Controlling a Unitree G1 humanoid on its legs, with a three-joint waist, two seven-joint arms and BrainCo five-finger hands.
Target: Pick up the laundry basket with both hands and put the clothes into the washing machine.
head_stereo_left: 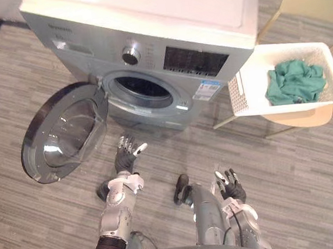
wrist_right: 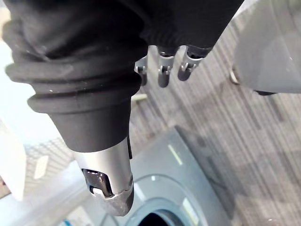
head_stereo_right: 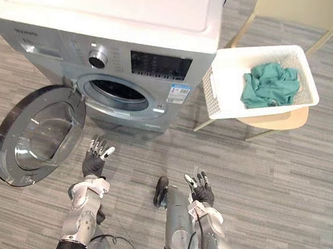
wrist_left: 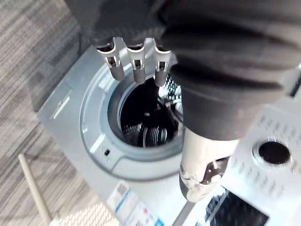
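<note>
While the left hand (head_stereo_left: 125,155) and right hand (head_stereo_left: 231,186) hang empty, fingers relaxed, the laundry basket (head_stereo_left: 243,92) sits on a chair (head_stereo_left: 303,118).
It stands just beside the washing machine (head_stereo_left: 146,27), green clothes (head_stereo_left: 295,82) heaped inside — the door (head_stereo_left: 62,133) swung wide.

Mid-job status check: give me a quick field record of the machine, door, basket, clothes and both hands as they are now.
washing machine: front loader, ahead of the robot
door: swung open to the robot's left
drum: dark, no clothes visible inside
laundry basket: white, on a wooden chair right of the machine, not held
clothes: green bundle in the basket
left hand: open, empty, before the drum
right hand: open, empty, apart from the basket
</note>
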